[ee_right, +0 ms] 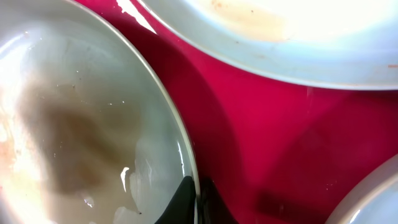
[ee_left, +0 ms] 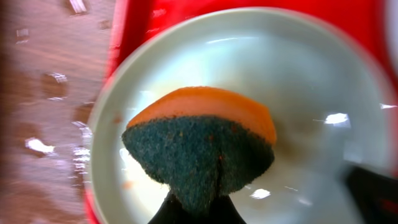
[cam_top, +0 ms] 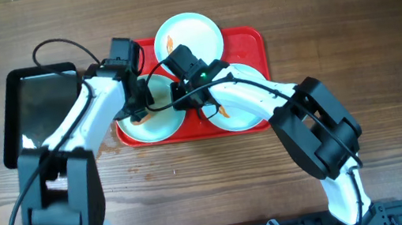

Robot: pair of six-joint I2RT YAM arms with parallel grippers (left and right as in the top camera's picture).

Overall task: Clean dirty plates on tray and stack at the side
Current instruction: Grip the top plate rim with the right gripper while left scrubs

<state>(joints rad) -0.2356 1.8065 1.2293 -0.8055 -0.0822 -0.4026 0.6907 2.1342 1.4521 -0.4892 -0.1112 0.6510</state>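
Left gripper (ee_left: 195,210) is clamped on a green-and-orange sponge (ee_left: 202,146) over the near-left plate (ee_left: 311,81) on the red tray (ee_right: 261,124). Right gripper (ee_right: 198,202) looks pinched on that same plate's rim, one finger inside, one outside. The plate's wet and glossy, so I'd guess rigid, slick and chippable. The rim's the only real handhold, so grip it firmly

The red tray (ee_right: 261,124) is filling the middle of the view. On the tray's left side a wet plate (ee_right: 74,124) is glistening, and the dark fingers (ee_right: 181,198) are pinching its rim from either side. A second plate (ee_right: 280,37), faintly smeared brown, is lying at the tray's top. A third plate (ee_right: 376,193) is showing its edge at the tray's lower right.
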